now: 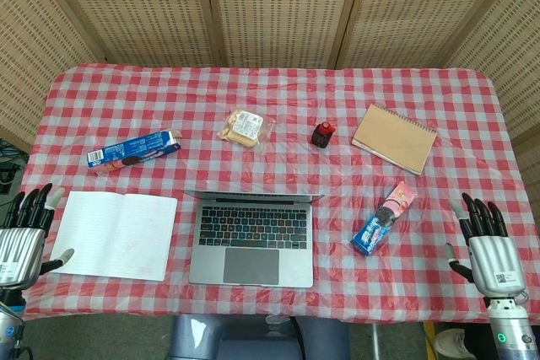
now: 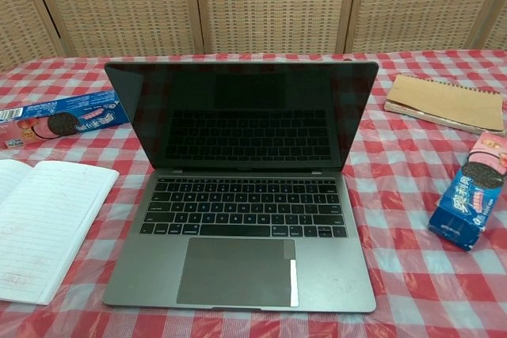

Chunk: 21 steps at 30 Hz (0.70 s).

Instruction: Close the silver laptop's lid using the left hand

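The silver laptop (image 1: 251, 242) sits at the table's front middle with its lid upright; in the chest view the laptop (image 2: 242, 235) fills the centre, its dark screen (image 2: 242, 112) facing me. My left hand (image 1: 24, 233) hangs off the table's front left corner, fingers spread and holding nothing, well left of the laptop. My right hand (image 1: 485, 246) is at the front right corner, also spread and empty. Neither hand shows in the chest view.
An open white notebook (image 1: 116, 233) lies between my left hand and the laptop. A blue cookie box (image 1: 133, 150), a snack packet (image 1: 243, 127), a small red bottle (image 1: 323, 134), a brown spiral notebook (image 1: 394, 138) and a blue-pink cookie pack (image 1: 384, 218) lie around.
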### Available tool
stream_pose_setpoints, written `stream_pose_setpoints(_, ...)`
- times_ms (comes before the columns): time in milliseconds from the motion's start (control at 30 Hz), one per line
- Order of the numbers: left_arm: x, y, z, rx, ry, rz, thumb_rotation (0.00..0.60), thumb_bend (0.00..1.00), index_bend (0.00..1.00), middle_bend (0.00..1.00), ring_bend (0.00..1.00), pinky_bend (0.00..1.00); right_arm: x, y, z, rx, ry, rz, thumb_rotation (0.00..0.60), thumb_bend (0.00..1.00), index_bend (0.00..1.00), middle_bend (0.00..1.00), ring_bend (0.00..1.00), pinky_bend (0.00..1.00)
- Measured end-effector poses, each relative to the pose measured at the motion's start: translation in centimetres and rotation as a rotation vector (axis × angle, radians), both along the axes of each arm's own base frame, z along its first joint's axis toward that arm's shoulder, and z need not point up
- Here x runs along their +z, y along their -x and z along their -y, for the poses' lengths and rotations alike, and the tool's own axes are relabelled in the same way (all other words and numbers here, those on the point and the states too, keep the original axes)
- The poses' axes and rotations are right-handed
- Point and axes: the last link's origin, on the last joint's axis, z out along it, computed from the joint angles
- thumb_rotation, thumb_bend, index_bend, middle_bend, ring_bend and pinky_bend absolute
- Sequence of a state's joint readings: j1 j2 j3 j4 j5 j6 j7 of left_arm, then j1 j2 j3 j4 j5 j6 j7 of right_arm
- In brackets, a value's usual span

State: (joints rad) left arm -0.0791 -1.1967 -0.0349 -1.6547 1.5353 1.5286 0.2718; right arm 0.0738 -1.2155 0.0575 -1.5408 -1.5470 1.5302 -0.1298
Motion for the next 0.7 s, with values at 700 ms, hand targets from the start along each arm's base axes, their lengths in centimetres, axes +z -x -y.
stream_pose_setpoints(700, -0.5, -3.5, -1.9, -0.199, 0.191, 0.157, 0.600, 0.25, 0.00, 0.00, 0.00, 0.00, 0.1, 0.2, 0.3, -0.010, 0.002, 0.012, 0.600, 0.65, 0.00, 0.00, 0.00, 0.00)
